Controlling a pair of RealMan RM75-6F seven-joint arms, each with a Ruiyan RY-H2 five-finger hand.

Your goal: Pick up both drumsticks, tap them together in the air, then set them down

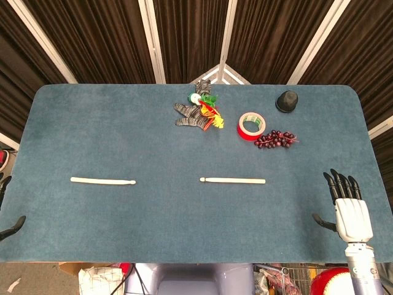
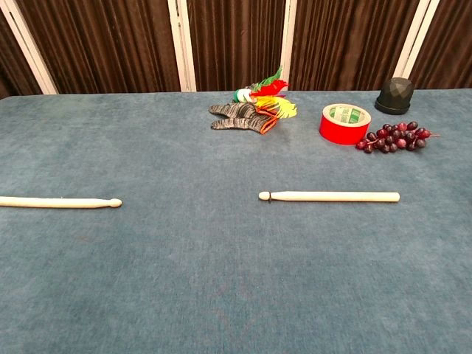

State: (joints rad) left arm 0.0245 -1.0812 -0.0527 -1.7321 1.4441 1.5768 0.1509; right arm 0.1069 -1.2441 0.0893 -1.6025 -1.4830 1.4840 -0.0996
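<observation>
Your right hand (image 1: 351, 212) rests at the table's near right edge with fingers (image 1: 341, 184) spread, holding nothing; of your left hand (image 1: 8, 221) only dark tips show at the left edge, so I cannot tell its state. Both drumsticks lie flat: the left drumstick (image 1: 102, 180) and the right drumstick (image 1: 233, 180), well apart. They are thin and round, so a shallow pinch could roll them away. The red tape roll (image 1: 251, 125) and grapes (image 1: 275, 139) sit farther back.

Both views were bright, evenly lit from overhead and sharp; shadows under the drumsticks (image 2: 332, 196) were faint, without glare.
</observation>
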